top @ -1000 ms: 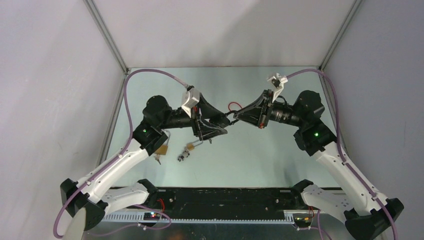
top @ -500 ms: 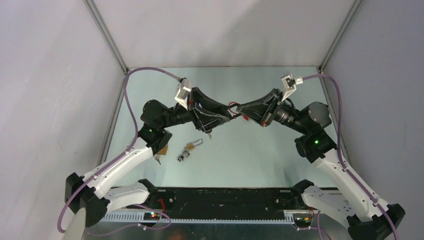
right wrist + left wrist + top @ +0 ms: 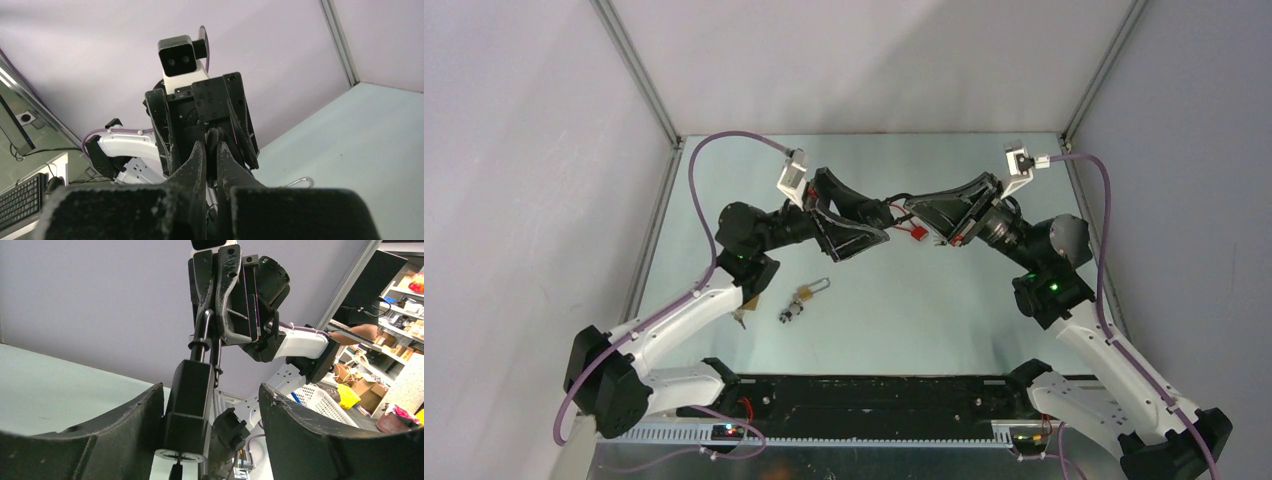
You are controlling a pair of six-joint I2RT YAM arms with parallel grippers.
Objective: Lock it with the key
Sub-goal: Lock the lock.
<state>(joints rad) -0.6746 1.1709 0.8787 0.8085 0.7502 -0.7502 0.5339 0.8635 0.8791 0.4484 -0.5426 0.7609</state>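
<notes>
A black padlock (image 3: pixel 187 400) hangs between my two grippers above the table's middle. My right gripper (image 3: pixel 210 147) is shut on its thin black shackle (image 3: pixel 206 335) and holds it up; it shows in the top view (image 3: pixel 911 212). My left gripper (image 3: pixel 211 390) is open, with its jaws wide around the lock body, which lies against the left finger (image 3: pixel 125 430). It also shows in the top view (image 3: pixel 882 218). A dark key (image 3: pixel 175 471) sits in the white keyhole disc at the lock's bottom. A red padlock lies on the table under the grippers.
A brass padlock with an open shackle (image 3: pixel 805 293) and a small key bunch (image 3: pixel 789 314) lie on the table left of centre. Another brass padlock (image 3: pixel 747 299) lies by the left arm's elbow. Grey walls and a metal frame enclose the table.
Both grippers have risen and moved toward the back of the table, staying tip to tip with the black padlock between them. The brass padlocks on the table have not moved.
</notes>
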